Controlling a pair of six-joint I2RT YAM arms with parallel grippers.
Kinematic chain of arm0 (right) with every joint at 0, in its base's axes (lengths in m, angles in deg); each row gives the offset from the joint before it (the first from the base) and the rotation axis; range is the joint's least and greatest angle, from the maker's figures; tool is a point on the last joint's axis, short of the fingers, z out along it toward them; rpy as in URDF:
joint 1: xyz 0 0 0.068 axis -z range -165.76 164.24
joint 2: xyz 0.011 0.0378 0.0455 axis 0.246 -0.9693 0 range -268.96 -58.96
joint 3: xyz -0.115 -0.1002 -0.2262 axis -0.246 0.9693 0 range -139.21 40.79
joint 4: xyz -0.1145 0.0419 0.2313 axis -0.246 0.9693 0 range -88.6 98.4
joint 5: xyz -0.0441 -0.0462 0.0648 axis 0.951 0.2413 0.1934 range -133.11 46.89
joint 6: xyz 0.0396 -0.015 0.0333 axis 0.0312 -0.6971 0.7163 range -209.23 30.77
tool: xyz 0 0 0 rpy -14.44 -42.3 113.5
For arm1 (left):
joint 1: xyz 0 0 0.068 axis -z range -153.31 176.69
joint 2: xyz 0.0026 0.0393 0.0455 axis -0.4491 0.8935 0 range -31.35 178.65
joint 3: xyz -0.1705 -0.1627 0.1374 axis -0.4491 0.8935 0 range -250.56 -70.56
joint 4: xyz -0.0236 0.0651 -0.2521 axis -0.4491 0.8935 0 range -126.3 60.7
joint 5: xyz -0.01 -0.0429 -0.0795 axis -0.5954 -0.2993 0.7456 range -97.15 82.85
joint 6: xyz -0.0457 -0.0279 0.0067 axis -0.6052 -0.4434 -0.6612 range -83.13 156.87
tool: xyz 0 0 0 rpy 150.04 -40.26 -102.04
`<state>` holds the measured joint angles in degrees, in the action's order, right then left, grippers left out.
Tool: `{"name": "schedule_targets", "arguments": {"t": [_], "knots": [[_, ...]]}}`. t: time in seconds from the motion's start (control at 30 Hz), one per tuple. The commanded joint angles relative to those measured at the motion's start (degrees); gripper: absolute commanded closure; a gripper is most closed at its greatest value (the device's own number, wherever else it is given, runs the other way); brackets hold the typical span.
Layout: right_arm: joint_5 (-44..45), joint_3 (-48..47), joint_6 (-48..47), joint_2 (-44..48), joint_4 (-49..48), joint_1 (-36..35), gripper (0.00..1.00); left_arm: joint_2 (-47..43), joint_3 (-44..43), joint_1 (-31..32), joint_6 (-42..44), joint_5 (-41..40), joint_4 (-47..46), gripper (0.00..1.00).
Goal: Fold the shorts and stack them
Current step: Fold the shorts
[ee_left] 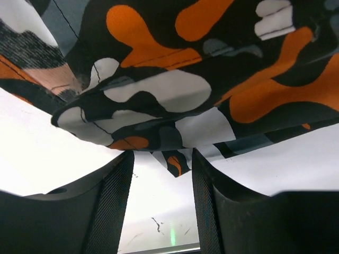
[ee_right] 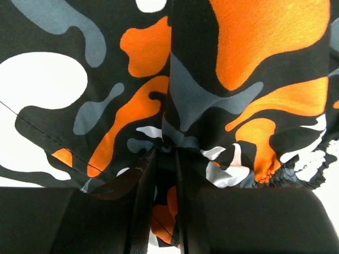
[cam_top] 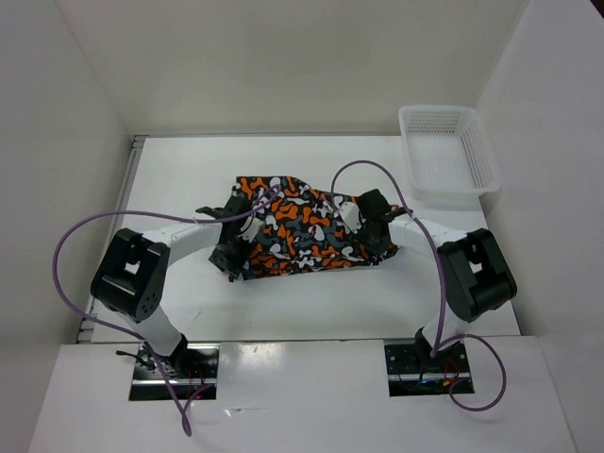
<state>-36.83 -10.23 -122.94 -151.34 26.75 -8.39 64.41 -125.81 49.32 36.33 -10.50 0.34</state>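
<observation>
The shorts (cam_top: 297,229), in an orange, white, grey and black blotch print, lie spread and rumpled in the middle of the white table (cam_top: 189,170). My left gripper (cam_top: 236,238) is at their left edge. In the left wrist view it (ee_left: 161,159) stands open, the cloth (ee_left: 175,95) draped just ahead of the fingertips and only a small corner hanging between them. My right gripper (cam_top: 368,223) is at the shorts' right edge. In the right wrist view it (ee_right: 167,154) is shut on a bunched fold of the shorts (ee_right: 159,79), near the gathered waistband (ee_right: 296,174).
A white plastic mesh basket (cam_top: 448,151) stands at the back right corner of the table. White walls close in the table at the back and on both sides. Purple cables (cam_top: 66,255) loop off both arms.
</observation>
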Motion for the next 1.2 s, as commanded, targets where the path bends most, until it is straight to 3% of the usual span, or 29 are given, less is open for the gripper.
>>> {"name": "schedule_targets", "arguments": {"t": [0.0,0.1,0.2,0.27,0.33,0.57,0.67,0.9,1.17], "knots": [[2.16,-3.28,-1.01,-0.17,-3.37,-0.39,0.75,3.81,4.79,-0.48,0.54,-11.84,-5.27,0.45],[-0.12,-11.88,7.06,2.2,-2.76,-0.39,0.67,2.68,4.79,-3.55,0.54,-12.55,-4.92,0.47],[-4.16,-20.24,19.09,3.26,0.57,4.95,0.56,-1.52,4.79,-4.96,0.54,-10.28,-1.51,0.48],[-7.67,-21.22,24.72,3.26,4.0,9.86,0.55,-6.78,2.08,-4.97,0.54,-6.5,2.62,0.48],[-8.3,-19.21,26.41,3.87,5.33,11.64,0.55,-11.1,-2.29,-4.97,0.54,-1.25,5.09,0.48],[-12.26,-8.13,30.19,6.33,7.88,12.26,0.45,-8.67,-10.23,-7.95,0.54,9.76,9.76,0.48],[-13.92,-8.13,31.34,4.15,6.91,13.14,0.42,-6.74,-10.24,-8.66,0.54,10.91,8.98,0.45],[-14.55,-9.18,34.07,-0.86,7.44,15.87,0.32,-3.05,-7.77,-11.12,0.54,3.88,4.06,0.41],[-20.17,-9.8,36.97,-5.7,8.05,15.87,0.28,1.0,-8.91,-13.32,0.54,12.83,2.03,0.39]]}}
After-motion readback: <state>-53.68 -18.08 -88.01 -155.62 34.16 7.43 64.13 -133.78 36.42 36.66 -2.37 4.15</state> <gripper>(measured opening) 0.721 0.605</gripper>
